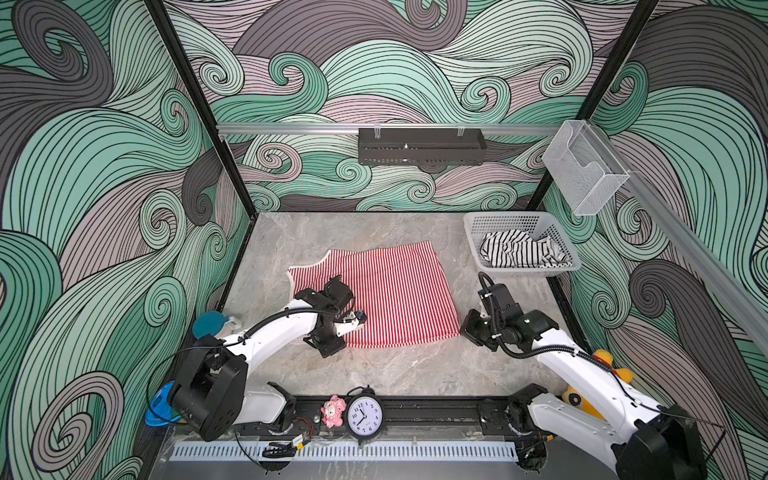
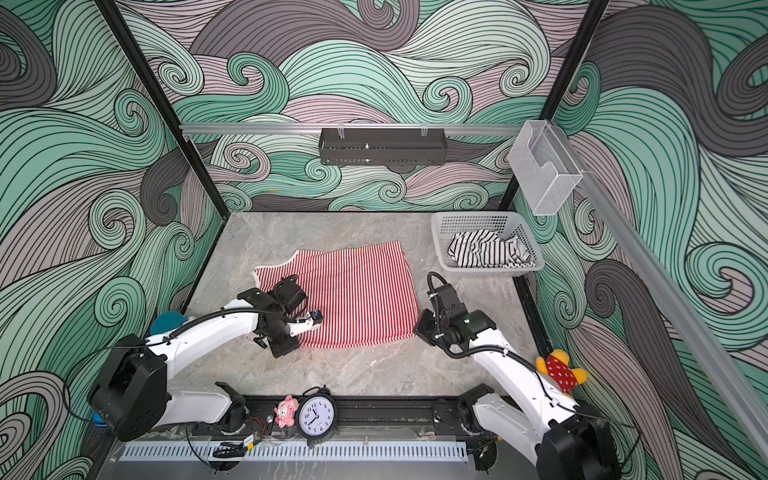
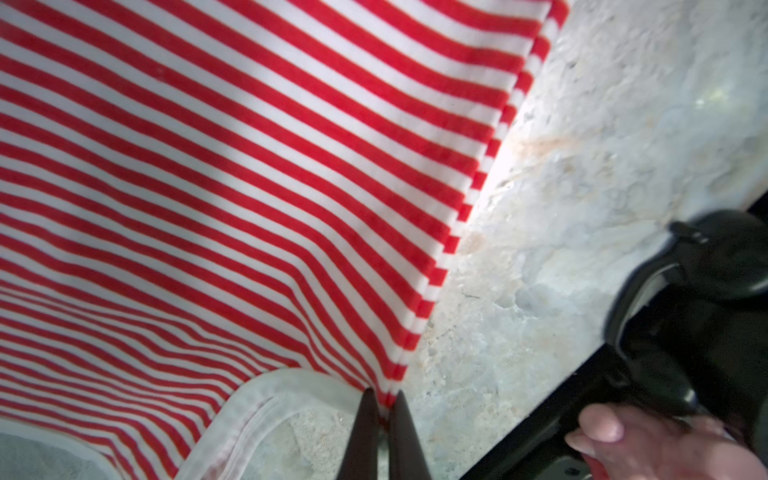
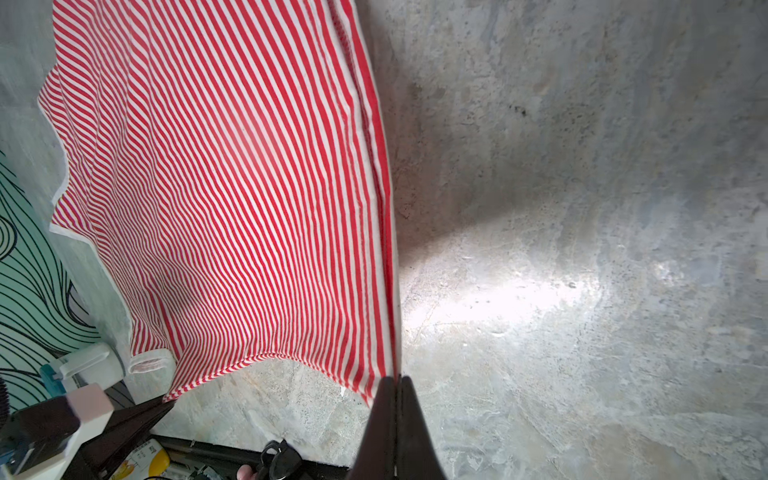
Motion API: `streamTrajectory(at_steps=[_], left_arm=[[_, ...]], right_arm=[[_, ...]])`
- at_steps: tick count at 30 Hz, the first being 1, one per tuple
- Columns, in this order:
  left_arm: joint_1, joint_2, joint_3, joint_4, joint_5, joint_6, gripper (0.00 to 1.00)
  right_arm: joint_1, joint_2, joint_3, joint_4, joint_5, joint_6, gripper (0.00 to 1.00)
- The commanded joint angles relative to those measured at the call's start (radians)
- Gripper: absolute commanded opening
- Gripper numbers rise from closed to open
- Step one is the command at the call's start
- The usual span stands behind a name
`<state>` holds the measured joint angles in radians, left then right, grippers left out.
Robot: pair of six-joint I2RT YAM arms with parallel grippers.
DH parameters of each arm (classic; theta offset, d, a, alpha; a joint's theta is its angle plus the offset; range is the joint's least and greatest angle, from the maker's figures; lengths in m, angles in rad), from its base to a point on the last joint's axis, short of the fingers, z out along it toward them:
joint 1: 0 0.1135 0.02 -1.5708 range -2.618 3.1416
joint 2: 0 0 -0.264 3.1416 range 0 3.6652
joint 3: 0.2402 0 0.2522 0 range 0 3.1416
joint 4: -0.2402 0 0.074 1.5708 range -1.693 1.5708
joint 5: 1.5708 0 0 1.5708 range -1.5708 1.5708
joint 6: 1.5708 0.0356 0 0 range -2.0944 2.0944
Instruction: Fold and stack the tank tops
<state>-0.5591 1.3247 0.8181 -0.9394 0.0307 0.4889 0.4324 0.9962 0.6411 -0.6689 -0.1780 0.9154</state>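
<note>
Left pincer (image 3: 380, 395) pinches the red-and-white tank top (image 3: 232, 174) at its near edge, right pincer (image 4: 395, 380) pinches its hem corner, cloth flat on the counter (image 1: 395, 374), black-and-white tank top (image 1: 519, 251) in the basket (image 1: 505, 221); first fold, likely, and the next move needs both corners lifted evenly.

The red-and-white tank top (image 1: 386, 291) lies spread almost flat at the middle of the counter (image 1: 395, 374). Its thin stripes run from 12 to 6 o'clock, with the white-trimmed armholes and neckline on its 9 o'clock side and the stitched hem on its 3 o'clock side. My left gripper (image 3: 382, 395) pinches its 7 o'clock corner, just beside a trimmed armhole. My right gripper (image 4: 397, 380) pinches the hem corner at 5 o'clock. The black-and-white tank top (image 1: 515, 251) sits crumpled in a heap inside the white basket (image 1: 511, 222) at the counter's 2 o'clock, well apart from the red one.
</note>
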Motion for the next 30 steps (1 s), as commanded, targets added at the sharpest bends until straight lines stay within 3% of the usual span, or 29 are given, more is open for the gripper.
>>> streamTrajectory(at_steps=[1,15,22,30], left_arm=[[-0.005,-0.029,0.042,-0.094,0.018,0.025,0.03],[0.003,-0.017,0.058,0.012,-0.163,0.067,0.04],[0.023,0.124,0.141,0.159,-0.320,0.086,0.04],[0.052,0.260,0.235,0.217,-0.368,0.115,0.04]], right_arm=[[-0.004,-0.002,0.026,-0.044,0.033,-0.011,0.00],[-0.063,0.152,0.206,-0.036,0.029,-0.126,0.00],[-0.121,0.290,0.285,0.002,0.001,-0.188,0.00],[-0.158,0.446,0.381,0.036,-0.021,-0.236,0.00]])
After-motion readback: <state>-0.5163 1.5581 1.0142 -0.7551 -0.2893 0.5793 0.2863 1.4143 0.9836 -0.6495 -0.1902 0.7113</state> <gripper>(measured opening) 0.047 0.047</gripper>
